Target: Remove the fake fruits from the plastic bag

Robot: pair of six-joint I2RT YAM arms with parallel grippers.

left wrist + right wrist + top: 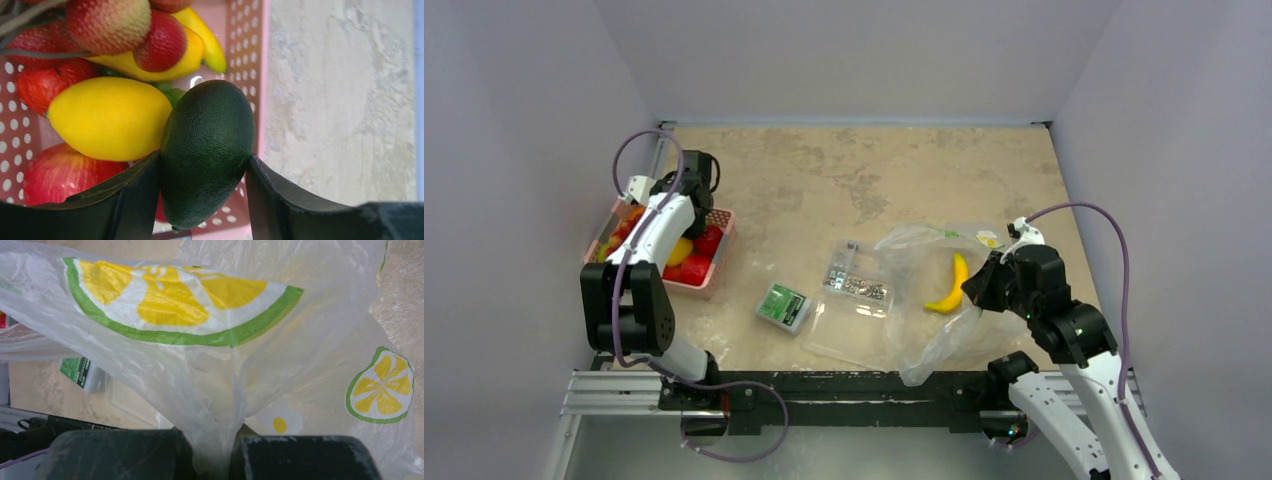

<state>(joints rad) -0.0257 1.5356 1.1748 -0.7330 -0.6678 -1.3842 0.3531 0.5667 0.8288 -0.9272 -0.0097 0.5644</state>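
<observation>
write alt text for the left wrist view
The left gripper holds a dark green avocado between its black fingers over a pink perforated basket of fruit: a yellow lemon-like piece, strawberries, a red apple-like piece. Beige table lies to the right.

Crinkly see-through plastic bag with lemon-slice prints, yellow banana inside.
Slumped at right, one fold pinched taut; curved banana lying flat under the film, near the middle.
</observation>
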